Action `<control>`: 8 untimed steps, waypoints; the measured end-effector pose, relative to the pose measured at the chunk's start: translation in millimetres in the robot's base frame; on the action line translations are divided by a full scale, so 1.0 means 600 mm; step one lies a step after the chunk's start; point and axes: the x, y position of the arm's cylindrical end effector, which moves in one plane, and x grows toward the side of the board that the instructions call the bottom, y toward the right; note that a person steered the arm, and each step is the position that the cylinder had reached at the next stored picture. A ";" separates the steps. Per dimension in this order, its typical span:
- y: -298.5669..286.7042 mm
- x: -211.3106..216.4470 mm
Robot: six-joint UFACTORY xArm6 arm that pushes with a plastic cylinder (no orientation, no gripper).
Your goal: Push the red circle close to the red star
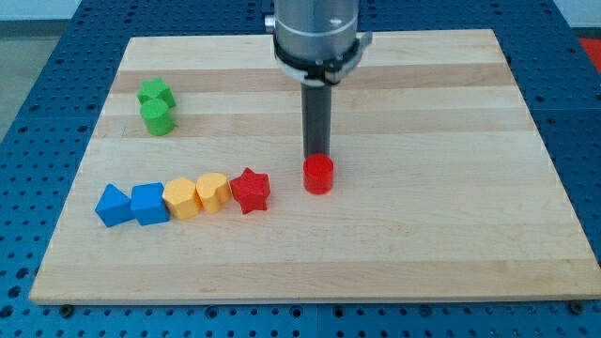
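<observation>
The red circle point(318, 175) is a short red cylinder near the board's middle. The red star point(250, 191) lies to its left, a small gap apart. My tip point(316, 156) stands at the circle's top edge, touching or nearly touching it from the view's top side. The rod rises straight up to the grey arm body at the view's top.
A row continues left from the red star: a yellow heart point(213, 192), a yellow block point(180, 198), a blue cube point(149, 203) and a blue block point(114, 205). Two green blocks point(157, 105) sit at the upper left. The wooden board point(470, 235) lies on a blue perforated table.
</observation>
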 end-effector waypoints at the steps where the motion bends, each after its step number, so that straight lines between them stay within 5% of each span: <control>1: 0.000 0.030; 3: 0.124 0.000; 4: 0.177 0.043; 8: 0.054 0.105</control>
